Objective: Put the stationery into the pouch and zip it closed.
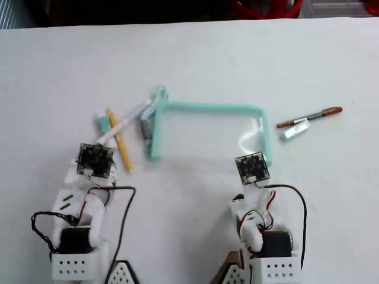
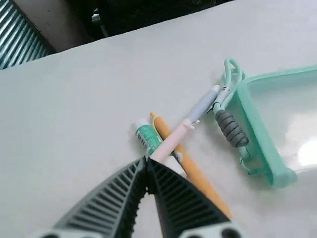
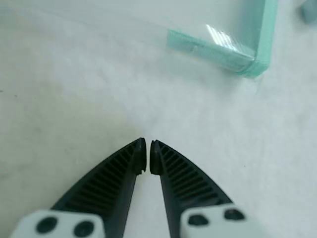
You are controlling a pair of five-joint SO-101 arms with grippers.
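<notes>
Left end effector [image 2: 147, 167] is closed, its tips touching the pink pen [image 2: 178, 135] just outside the pouch [image 2: 257, 134], probably to pick it. Right end effector [image 3: 147, 154] hovers closed and empty near the pouch's corner, maybe to steady it.

White table [image 1: 189, 53], red object [image 1: 260, 9] beyond its far edge, dark background behind, ribbed blue-grey panel [image 2: 20, 34] off one corner.

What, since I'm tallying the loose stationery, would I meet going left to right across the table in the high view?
Green tube → yellow pen → pouch → brown marker.
</notes>
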